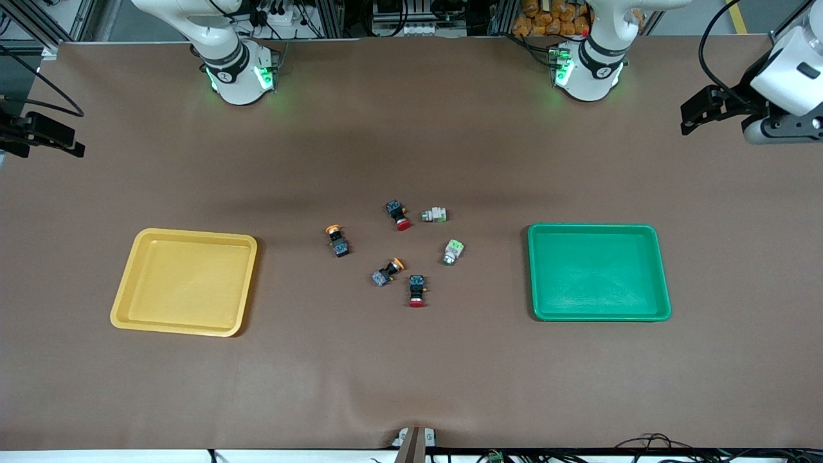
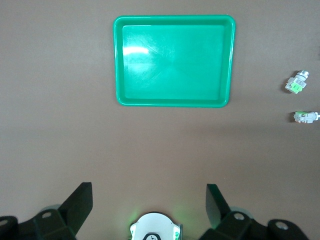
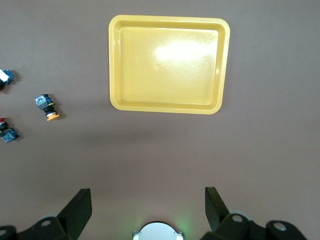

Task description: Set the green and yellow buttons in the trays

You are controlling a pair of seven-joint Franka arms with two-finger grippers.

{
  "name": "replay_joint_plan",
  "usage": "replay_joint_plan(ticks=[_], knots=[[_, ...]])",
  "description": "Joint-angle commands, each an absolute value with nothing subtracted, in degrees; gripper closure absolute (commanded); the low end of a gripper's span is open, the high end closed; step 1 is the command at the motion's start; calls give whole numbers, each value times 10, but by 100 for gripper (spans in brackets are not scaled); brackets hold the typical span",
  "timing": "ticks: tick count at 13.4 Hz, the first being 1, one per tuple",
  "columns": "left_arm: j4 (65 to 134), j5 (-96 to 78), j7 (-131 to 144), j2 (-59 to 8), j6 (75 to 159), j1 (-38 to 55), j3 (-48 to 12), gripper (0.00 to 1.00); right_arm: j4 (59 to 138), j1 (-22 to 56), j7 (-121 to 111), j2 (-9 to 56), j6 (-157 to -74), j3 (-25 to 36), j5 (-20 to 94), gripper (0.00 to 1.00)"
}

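Note:
Two yellow-capped dark buttons point(image 1: 337, 241) point(image 1: 388, 271) and two whitish-grey green buttons point(image 1: 435, 215) point(image 1: 453, 251) lie loose mid-table between the trays. The yellow tray point(image 1: 186, 235) lies empty toward the right arm's end and the green tray point(image 1: 598, 226) empty toward the left arm's end. My left gripper point(image 2: 150, 200) is open, empty and high over bare table between its base and the green tray point(image 2: 174, 102); it also shows in the front view point(image 1: 714, 109). My right gripper point(image 3: 148, 200) is open, empty and high likewise by the yellow tray point(image 3: 165, 107); it also shows in the front view point(image 1: 45, 132).
Two dark switches with red caps point(image 1: 398, 215) point(image 1: 416, 290) lie among the buttons. The left wrist view shows both green buttons point(image 2: 297, 83) point(image 2: 305, 117); the right wrist view shows one yellow-capped button point(image 3: 46, 107). The arm bases point(image 1: 238, 71) point(image 1: 588, 64) stand farthest from the front camera.

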State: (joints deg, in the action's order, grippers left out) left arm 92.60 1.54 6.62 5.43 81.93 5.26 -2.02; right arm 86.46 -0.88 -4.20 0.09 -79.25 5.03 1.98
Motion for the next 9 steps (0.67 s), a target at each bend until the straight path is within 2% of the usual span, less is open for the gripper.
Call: replay_joint_plan(ticks=[1, 9], knots=[[915, 11, 66, 47, 812, 55, -18, 0, 862, -11, -47, -1, -787, 47, 11, 0], [914, 11, 77, 29, 813, 67, -31, 0, 861, -8, -46, 2, -790, 47, 11, 0]])
